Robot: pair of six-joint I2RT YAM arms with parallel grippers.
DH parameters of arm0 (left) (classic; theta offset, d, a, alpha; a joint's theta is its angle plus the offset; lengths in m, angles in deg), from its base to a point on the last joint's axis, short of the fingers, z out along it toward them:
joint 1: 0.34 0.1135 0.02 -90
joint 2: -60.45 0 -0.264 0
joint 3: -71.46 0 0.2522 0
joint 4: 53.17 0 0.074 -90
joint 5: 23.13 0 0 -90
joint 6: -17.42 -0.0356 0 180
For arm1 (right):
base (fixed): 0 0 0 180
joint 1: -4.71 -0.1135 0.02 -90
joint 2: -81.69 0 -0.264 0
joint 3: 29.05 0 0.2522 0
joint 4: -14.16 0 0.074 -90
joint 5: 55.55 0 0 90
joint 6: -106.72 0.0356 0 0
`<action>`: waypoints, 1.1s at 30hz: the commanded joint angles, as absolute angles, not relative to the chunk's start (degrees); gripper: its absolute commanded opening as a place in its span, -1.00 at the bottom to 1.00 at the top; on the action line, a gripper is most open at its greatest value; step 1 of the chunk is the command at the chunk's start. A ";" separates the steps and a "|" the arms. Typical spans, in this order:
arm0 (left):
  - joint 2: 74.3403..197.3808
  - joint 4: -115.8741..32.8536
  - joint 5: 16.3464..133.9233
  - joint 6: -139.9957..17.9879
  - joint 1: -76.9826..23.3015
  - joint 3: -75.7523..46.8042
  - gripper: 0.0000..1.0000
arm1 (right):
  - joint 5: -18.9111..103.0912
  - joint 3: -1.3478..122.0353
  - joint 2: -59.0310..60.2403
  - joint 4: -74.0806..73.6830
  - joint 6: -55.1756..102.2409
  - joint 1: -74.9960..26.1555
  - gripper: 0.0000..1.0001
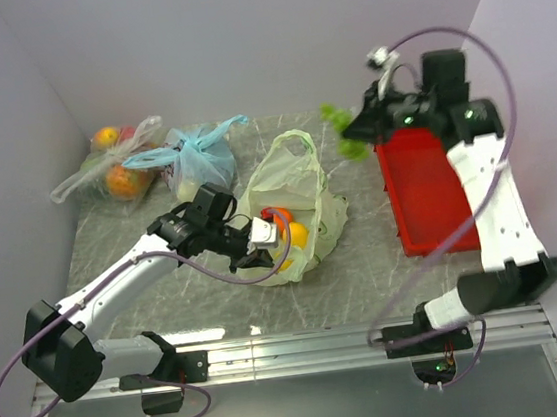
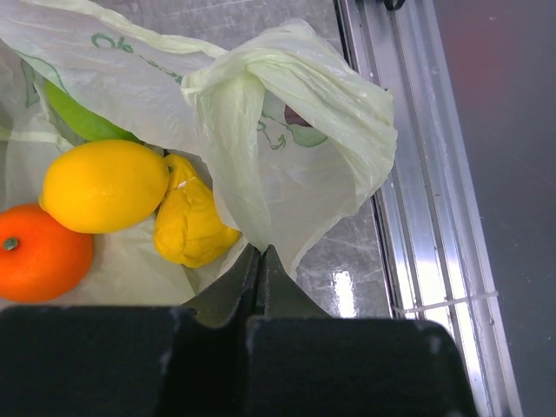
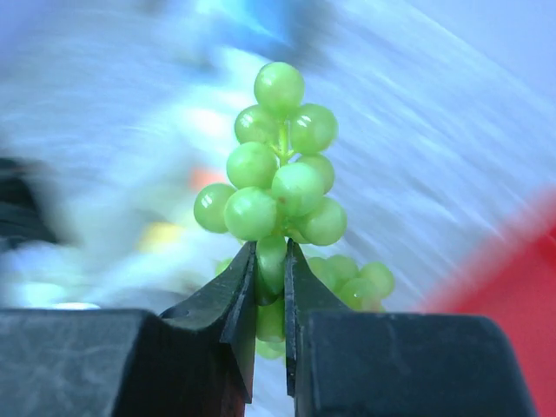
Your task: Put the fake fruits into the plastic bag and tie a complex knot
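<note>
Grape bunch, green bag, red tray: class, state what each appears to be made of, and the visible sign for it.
Grape bunch: likely moulded plastic; smooth, glossy, slightly translucent beads of near-identical shape.
Bag: thin plastic film, translucent pale green; crinkled, see-through folds.
Tray: probably rigid plastic, uniform red, fairly matt; too little detail to be sure.

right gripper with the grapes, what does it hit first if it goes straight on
Probably the pale green bag, near its open top, ahead of the grapes pinched in the right gripper. The wrist view is blurred, so depth is unsure.
</note>
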State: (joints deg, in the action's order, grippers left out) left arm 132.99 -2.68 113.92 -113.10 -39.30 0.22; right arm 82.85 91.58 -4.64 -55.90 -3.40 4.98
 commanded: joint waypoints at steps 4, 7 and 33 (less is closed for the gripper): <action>130.07 -3.90 114.60 -111.34 -39.19 -2.07 -0.99 | 78.85 74.37 5.13 -27.84 20.21 -15.98 -1.00; 129.63 -3.28 114.34 -111.52 -39.19 -2.51 -0.99 | 72.89 73.74 2.51 -27.20 20.59 -23.83 -1.00; 123.30 0.58 113.19 -110.55 -39.19 -1.54 -0.99 | 59.33 78.49 1.10 -29.93 11.71 -22.29 0.67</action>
State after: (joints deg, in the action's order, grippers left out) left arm 125.16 0.36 113.42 -110.91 -39.30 -0.72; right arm 61.45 76.15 0.19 -31.66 11.13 -26.25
